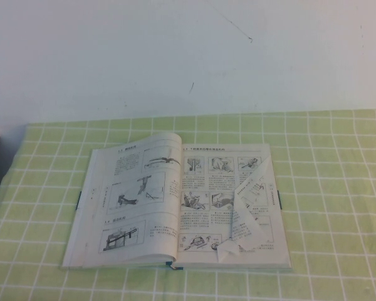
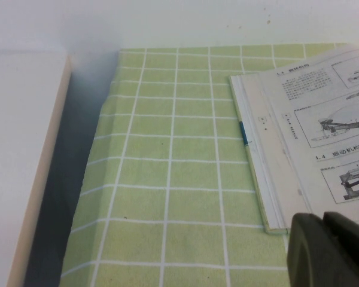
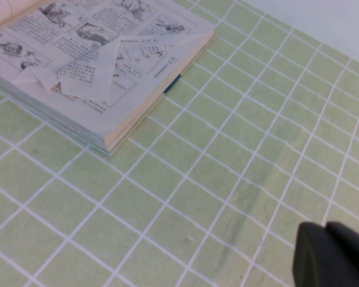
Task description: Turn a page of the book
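Note:
The book (image 1: pixel 144 207) lies open and flat on the green checked cloth, its white pages printed with text and line drawings. On its right-hand side one page (image 1: pixel 247 204) is creased and folded over diagonally, with a crumpled corner near the book's front edge. In the right wrist view this folded page (image 3: pixel 99 66) rests on the book (image 3: pixel 78 27). My right gripper (image 3: pixel 326 230) is shut and empty, over bare cloth, well away from the book's right edge. My left gripper (image 2: pixel 323 220) is shut and empty, close to the near left corner of the book (image 2: pixel 311 113). Neither arm shows in the high view.
The green checked tablecloth (image 1: pixel 338 188) covers the table up to a white wall at the back. A white box-like surface (image 2: pixel 24 149) stands beyond the cloth's left edge, with a dark gap between them.

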